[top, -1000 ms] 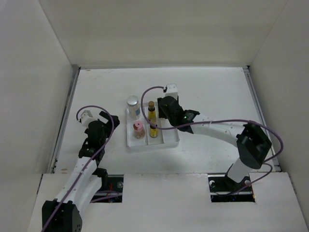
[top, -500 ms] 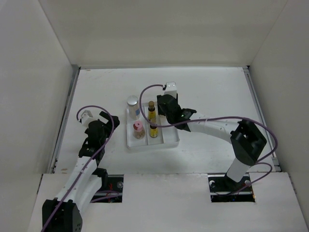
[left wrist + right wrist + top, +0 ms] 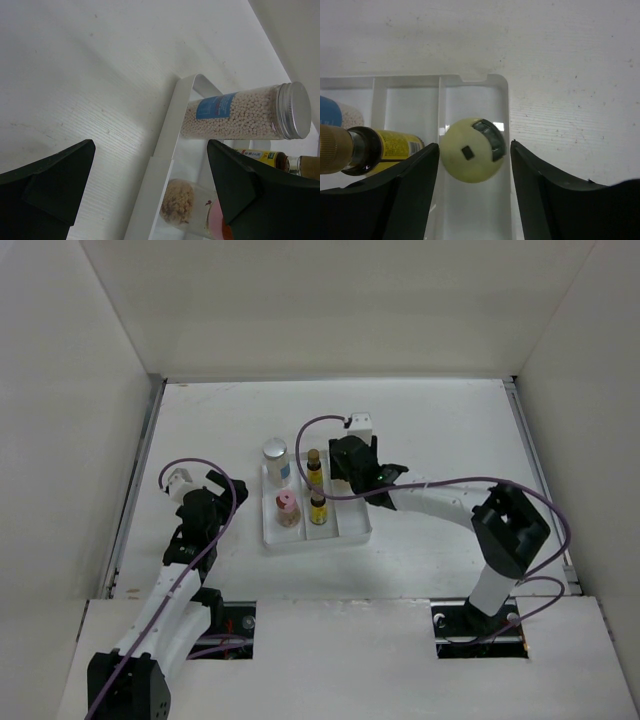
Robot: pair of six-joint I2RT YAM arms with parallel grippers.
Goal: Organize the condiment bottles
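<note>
- While the squat cream bottle (image 3: 472, 156) stands cap-up in the end compartment of the white tray (image 3: 420, 79), it sits squarely between the jaws of the right gripper (image 3: 475, 145).
- Right jaws: set close along both flanks of the cream bottle. I cannot tell whether they pinch it or merely straddle it.
- Reason for the hold, as I judge it: coming from above keeps the fingers inside the narrow slot and clear of the neighbouring bottles.
- Dark brown yellow-labelled bottle (image 3: 375, 145): just outside one jaw, across the divider in the middle compartment. Its twin (image 3: 314, 465) shares that slot, so like appears to be kept with like.
- Clear bottle with silver cap and blue label (image 3: 240, 115): third compartment, farthest from the right jaws and off to the right of the left ones.
- Pink-capped bottle (image 3: 288, 506): same compartment, beside the clear one.
- Left gripper (image 3: 150, 145): jaws spread wide, holding nothing, stopped short of the tray's rim; likely parked clear while the other arm works.
- Table (image 3: 570, 50): white, beneath the tray.
- Progress, by my reckoning: all five bottles are within the tray.
</note>
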